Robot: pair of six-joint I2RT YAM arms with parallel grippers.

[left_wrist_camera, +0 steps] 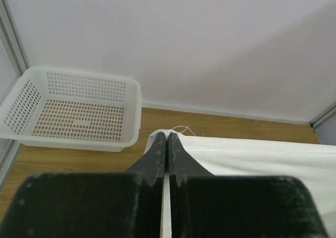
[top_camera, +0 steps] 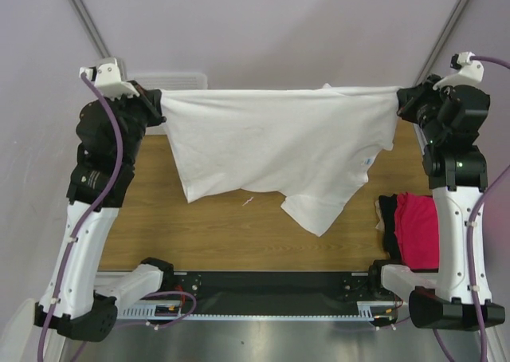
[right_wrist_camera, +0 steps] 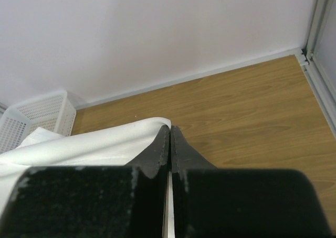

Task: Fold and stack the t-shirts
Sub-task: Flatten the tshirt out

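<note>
Both arms rear up close under the overhead camera, and above the table (top_camera: 207, 234) they hold the white t-shirt (top_camera: 271, 139) stretched between them. The left jaws are pinched tight on its left top corner and the right jaws on its right top corner. Each wrist view shows cloth squeezed between closed tips.

The step in hand looks like spreading the shirt before laying it flat to fold. To do it well:
- Hold the top edge taut and level.
- Lower both corners together at one pace.
- Let the hanging hem meet the table first, then draw the shirt out so it settles without creases.

The hem hangs unevenly, deepest toward the shirt's right side, so bunching there is the likely fault. Whether it touches the wood already, I cannot tell.

The left arm (top_camera: 96, 163) stands bent at the elbow with its wrist at the shirt's left corner. The right arm (top_camera: 456, 171) mirrors it at the right corner, and the wrists look roughly level.

A white mesh basket (left_wrist_camera: 79, 142) sits beyond the shirt's left corner. Near the shirt's lower right, the magenta t-shirt (top_camera: 418, 230) and black t-shirt (top_camera: 388, 226) lie folded and touching, partly hidden by the right arm. A small blue-white tag (top_camera: 366, 163) shows by the shirt's right edge.
</note>
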